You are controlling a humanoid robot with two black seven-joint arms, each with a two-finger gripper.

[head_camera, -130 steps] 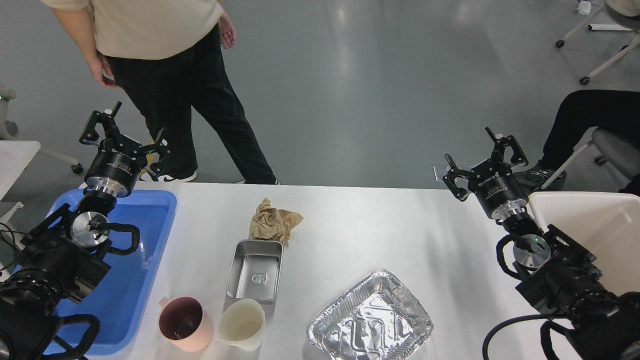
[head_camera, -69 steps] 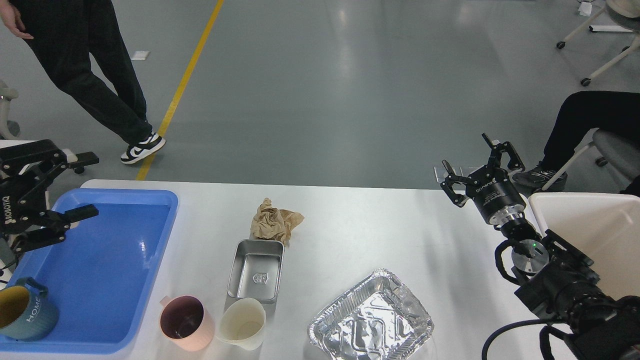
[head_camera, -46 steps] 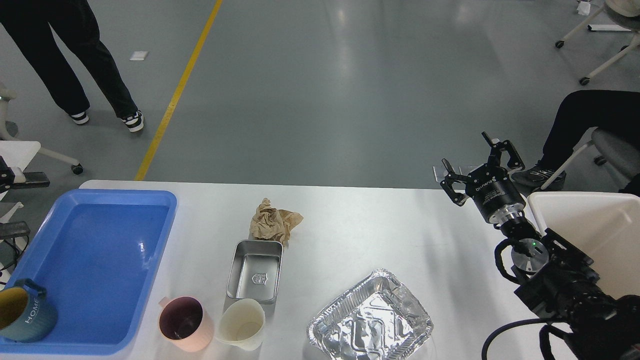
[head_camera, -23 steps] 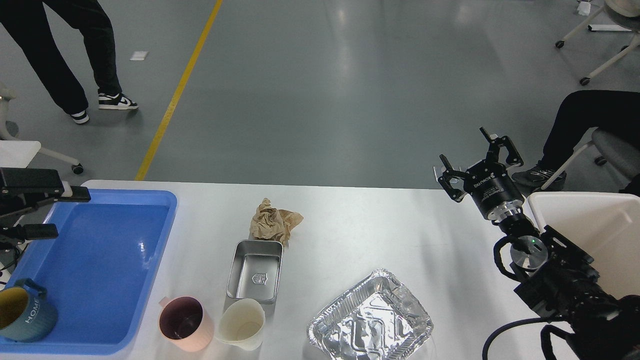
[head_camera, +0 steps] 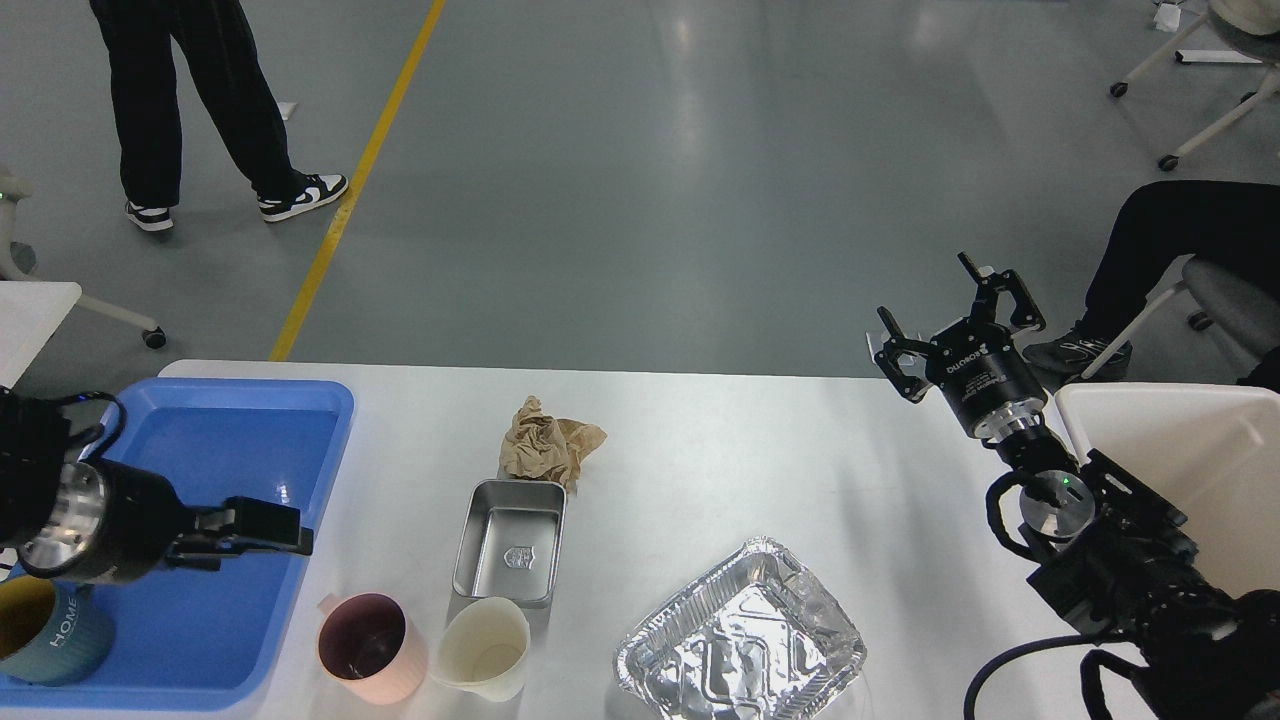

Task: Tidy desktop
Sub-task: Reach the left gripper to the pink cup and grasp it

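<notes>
The white desktop (head_camera: 720, 470) holds a crumpled brown paper (head_camera: 550, 445), a small metal tin (head_camera: 510, 540), a pink mug (head_camera: 368, 647), a cream cup (head_camera: 487, 647) and a crinkled foil tray (head_camera: 740, 640). My left gripper (head_camera: 262, 532) points right, high over the blue tray (head_camera: 210, 450), just left of the pink mug. It is seen side-on, so its fingers overlap, and nothing shows in it. My right gripper (head_camera: 950, 318) is open and empty, raised above the table's far right edge.
A blue-green mug marked HOME (head_camera: 45, 630) stands in the blue tray's near left corner. A cream-white bin (head_camera: 1190, 470) sits at the right beside my right arm. A person walks at the far left and another sits at the right.
</notes>
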